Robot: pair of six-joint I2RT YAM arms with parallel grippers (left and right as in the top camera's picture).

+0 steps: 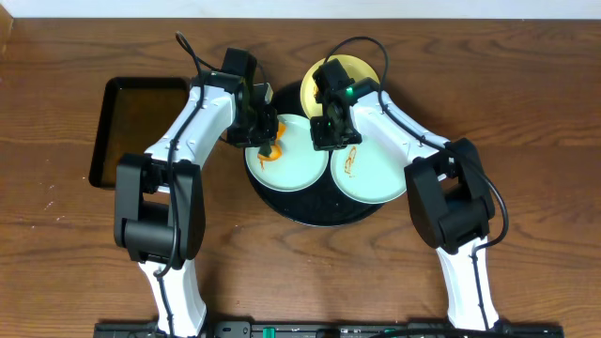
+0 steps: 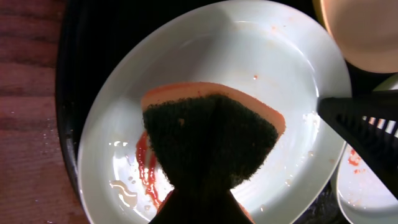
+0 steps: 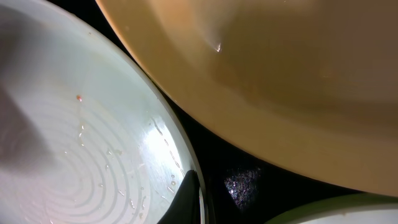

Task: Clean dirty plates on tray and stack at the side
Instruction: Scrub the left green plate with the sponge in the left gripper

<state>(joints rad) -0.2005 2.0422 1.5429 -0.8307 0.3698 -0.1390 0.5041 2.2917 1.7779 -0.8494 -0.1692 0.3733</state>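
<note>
**Sponge Pressed to Smeared Plate on Round Tray**

The left gripper (image 1: 269,141) pinched an orange-and-dark-green sponge (image 2: 211,140) and held it scouring side up on the left mint-white plate (image 2: 249,62), beside a red-orange smear (image 2: 146,162). The right gripper (image 1: 329,134) sat at that plate's right rim with its jaws pressed together, one dark fingertip (image 3: 186,199) on the edge. Whether the rim was caught between them could not be told.

All three plates lay on the round black tray (image 1: 310,208). The yellow plate (image 3: 280,81) was at the back, its edge close over the left plate. The right mint-white plate (image 1: 380,178), marked with an orange squiggle, was just beside the left one. Both arms crowded over the tray and hid part of the yellow plate. A rectangular black tray (image 1: 141,131) lay well to the left on the wooden table (image 1: 526,94).
</note>
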